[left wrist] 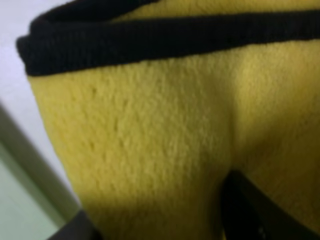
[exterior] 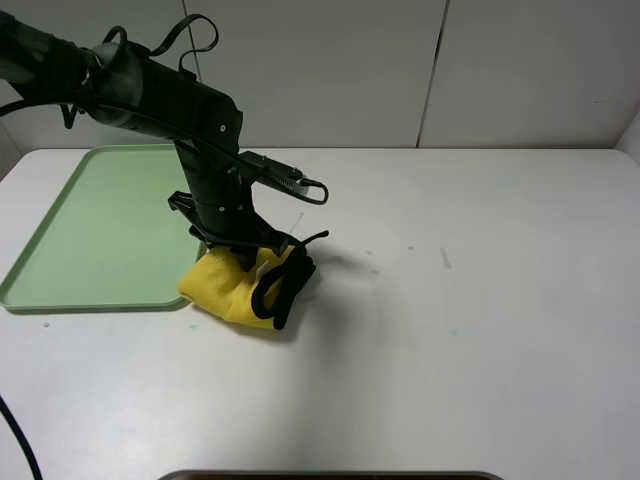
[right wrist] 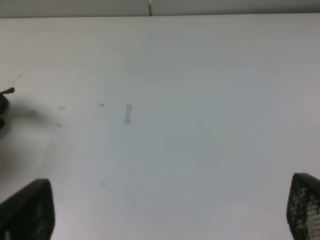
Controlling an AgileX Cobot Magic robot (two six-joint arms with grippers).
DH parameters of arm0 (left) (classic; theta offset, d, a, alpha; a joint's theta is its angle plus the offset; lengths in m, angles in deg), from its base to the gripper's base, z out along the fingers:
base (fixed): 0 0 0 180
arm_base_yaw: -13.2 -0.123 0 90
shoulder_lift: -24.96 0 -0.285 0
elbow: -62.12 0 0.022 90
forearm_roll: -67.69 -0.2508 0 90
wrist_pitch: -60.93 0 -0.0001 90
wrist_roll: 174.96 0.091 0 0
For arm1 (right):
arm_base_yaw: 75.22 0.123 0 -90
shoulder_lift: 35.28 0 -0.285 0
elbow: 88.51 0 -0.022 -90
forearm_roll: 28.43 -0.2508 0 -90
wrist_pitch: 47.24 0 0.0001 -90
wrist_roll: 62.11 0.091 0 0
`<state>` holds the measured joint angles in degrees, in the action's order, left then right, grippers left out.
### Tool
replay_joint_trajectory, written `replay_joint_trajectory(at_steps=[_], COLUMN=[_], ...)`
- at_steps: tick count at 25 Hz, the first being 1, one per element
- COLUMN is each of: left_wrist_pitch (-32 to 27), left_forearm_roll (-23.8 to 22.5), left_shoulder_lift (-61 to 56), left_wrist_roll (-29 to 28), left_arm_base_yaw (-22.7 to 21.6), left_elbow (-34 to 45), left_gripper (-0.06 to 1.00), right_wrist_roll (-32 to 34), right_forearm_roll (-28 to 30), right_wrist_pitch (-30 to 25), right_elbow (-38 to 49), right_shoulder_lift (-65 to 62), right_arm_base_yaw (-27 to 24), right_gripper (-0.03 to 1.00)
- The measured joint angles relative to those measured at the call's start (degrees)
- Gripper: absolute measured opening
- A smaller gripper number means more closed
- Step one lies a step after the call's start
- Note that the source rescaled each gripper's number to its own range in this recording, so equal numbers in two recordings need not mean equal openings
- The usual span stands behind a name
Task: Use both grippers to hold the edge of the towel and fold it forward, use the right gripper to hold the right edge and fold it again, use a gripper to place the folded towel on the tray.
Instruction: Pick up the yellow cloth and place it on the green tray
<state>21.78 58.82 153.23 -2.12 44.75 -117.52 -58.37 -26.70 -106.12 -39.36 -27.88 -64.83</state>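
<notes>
The yellow towel [exterior: 232, 290] is folded into a bunched bundle on the white table, just off the near right corner of the pale green tray [exterior: 100, 230]. Its black binding [exterior: 285, 285] curls along the bundle's right side. My left gripper [exterior: 236, 250] comes down from above and is shut on the top of the towel. In the left wrist view the yellow cloth [left wrist: 165, 140] fills the frame, with the binding [left wrist: 150, 42] across it and the tray [left wrist: 15, 205] beside it. My right gripper [right wrist: 165, 215] is open and empty over bare table, out of the exterior view.
The left arm [exterior: 150, 85] reaches in from the upper left over the tray. The white table [exterior: 470, 300] stretches right of the towel, with a few small marks [right wrist: 127, 114]. A grey wall stands behind. A dark edge [exterior: 330, 475] shows at the table's front.
</notes>
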Motion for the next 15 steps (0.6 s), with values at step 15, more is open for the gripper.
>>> replay_joint_trajectory(at_steps=[15], left_wrist_pitch=[-1.9], left_forearm_roll=[-3.0], left_shoulder_lift=[-2.2], left_wrist_roll=[0.0], left_arm_base_yaw=[-7.1], left_elbow=[-0.3], left_gripper=[0.29], right_wrist_roll=[0.0], right_forearm_roll=[0.0], right_wrist_pitch=[0.0], right_elbow=[0.0], right_shoulder_lift=[0.0], right_arm_base_yaw=[0.0], right_gripper=[1.00])
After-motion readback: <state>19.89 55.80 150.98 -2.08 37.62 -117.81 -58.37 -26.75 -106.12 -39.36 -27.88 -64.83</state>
